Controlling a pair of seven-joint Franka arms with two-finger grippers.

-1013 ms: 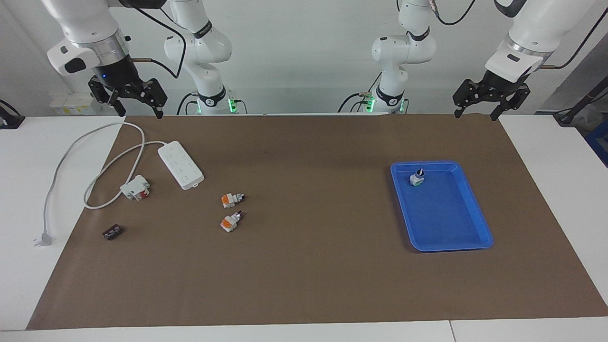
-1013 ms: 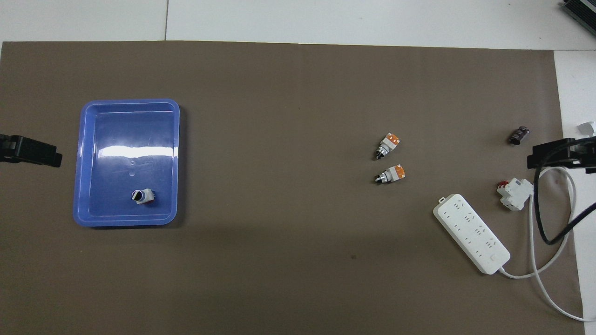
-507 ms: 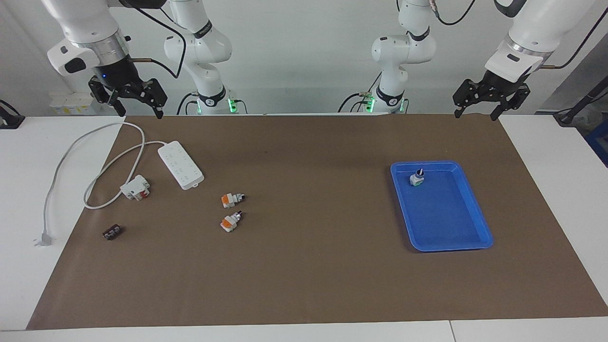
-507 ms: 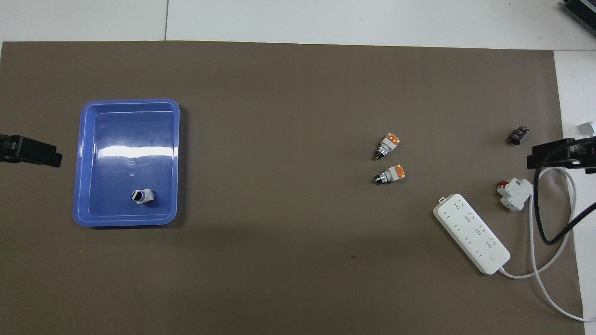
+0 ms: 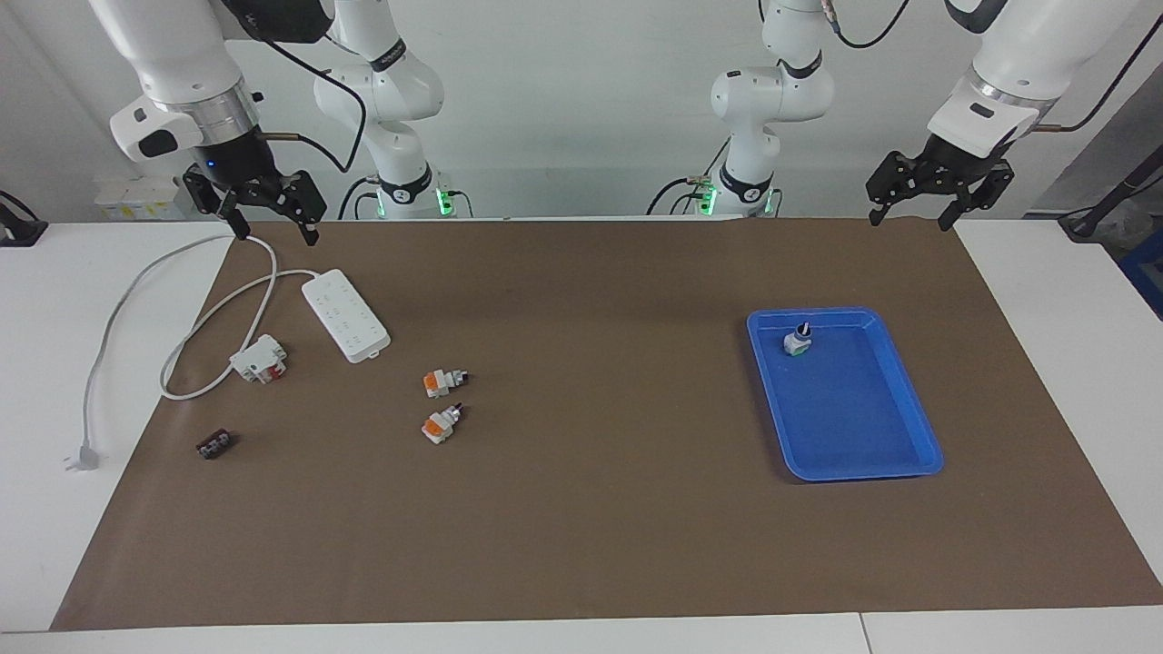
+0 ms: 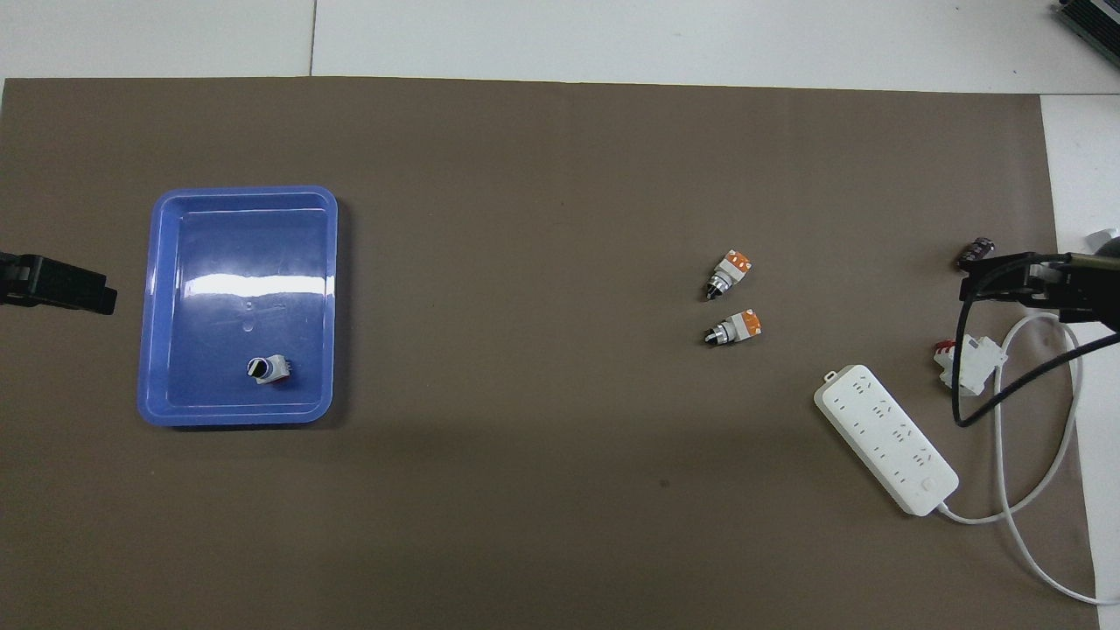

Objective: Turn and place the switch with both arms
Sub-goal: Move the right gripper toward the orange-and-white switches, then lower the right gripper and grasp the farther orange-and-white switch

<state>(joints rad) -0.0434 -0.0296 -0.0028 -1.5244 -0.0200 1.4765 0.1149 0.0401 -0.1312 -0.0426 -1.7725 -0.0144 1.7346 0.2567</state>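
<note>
Two alike switches, each white and orange with a silver collar and a small black knob, lie on their sides on the brown mat. One switch (image 5: 443, 381) (image 6: 735, 327) lies nearer to the robots than the other switch (image 5: 442, 423) (image 6: 729, 273). My right gripper (image 5: 275, 236) (image 6: 1006, 280) hangs open and empty over the mat's edge by the white cable, apart from both switches. At the left arm's end my left gripper (image 5: 909, 222) (image 6: 61, 284) hangs open and empty over the mat's edge, beside the tray.
A blue tray (image 5: 863, 471) (image 6: 245, 262) holds a green-based switch (image 5: 797, 341) (image 6: 265, 369). Toward the right arm's end lie a white power strip (image 5: 345, 315) (image 6: 885, 439) with its looped cable, a white-and-red block (image 5: 259, 359) (image 6: 967, 363) and a small dark part (image 5: 215, 444) (image 6: 974, 254).
My right gripper has come down a little and moved toward the table's middle. The left arm and every object stay where they were.
</note>
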